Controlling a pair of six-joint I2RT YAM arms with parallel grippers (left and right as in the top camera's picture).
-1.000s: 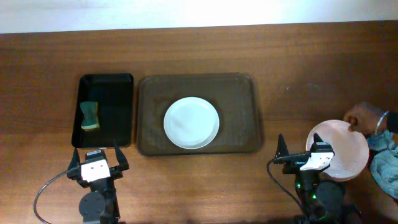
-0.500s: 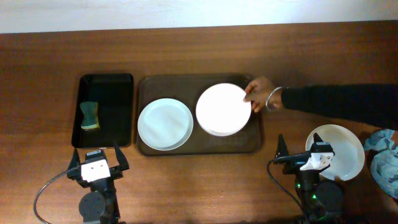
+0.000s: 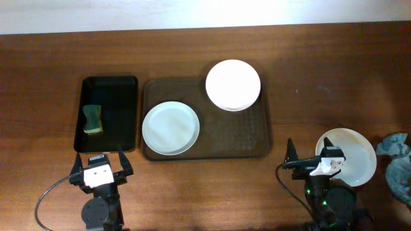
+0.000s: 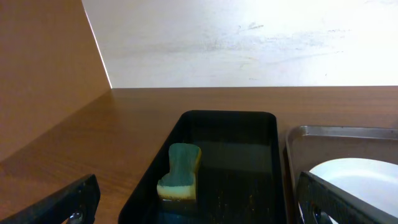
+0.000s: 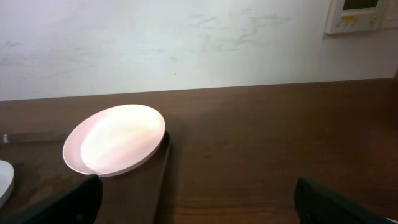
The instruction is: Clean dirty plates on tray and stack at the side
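The brown tray (image 3: 231, 131) lies mid-table. One white plate (image 3: 170, 128) sits on its left half. A second plate (image 3: 233, 85) rests over the tray's back right corner, overhanging the rim; in the right wrist view it (image 5: 115, 138) looks tilted. A third plate (image 3: 356, 154) sits on the table at the right, just beside my right gripper (image 3: 314, 165). My left gripper (image 3: 99, 172) is near the front edge, below the black tray. Both grippers are open and empty, as the left wrist view (image 4: 199, 205) and the right wrist view (image 5: 199, 205) show.
A narrow black tray (image 3: 109, 112) to the left of the brown tray holds a green and yellow sponge (image 3: 93, 119), also in the left wrist view (image 4: 180, 171). A grey-blue cloth (image 3: 397, 157) lies at the right edge. A wall runs behind the table.
The person's hand and arm have left the scene. The right-hand plate on the tray has shifted back onto the tray's far right corner. Neither arm has moved.
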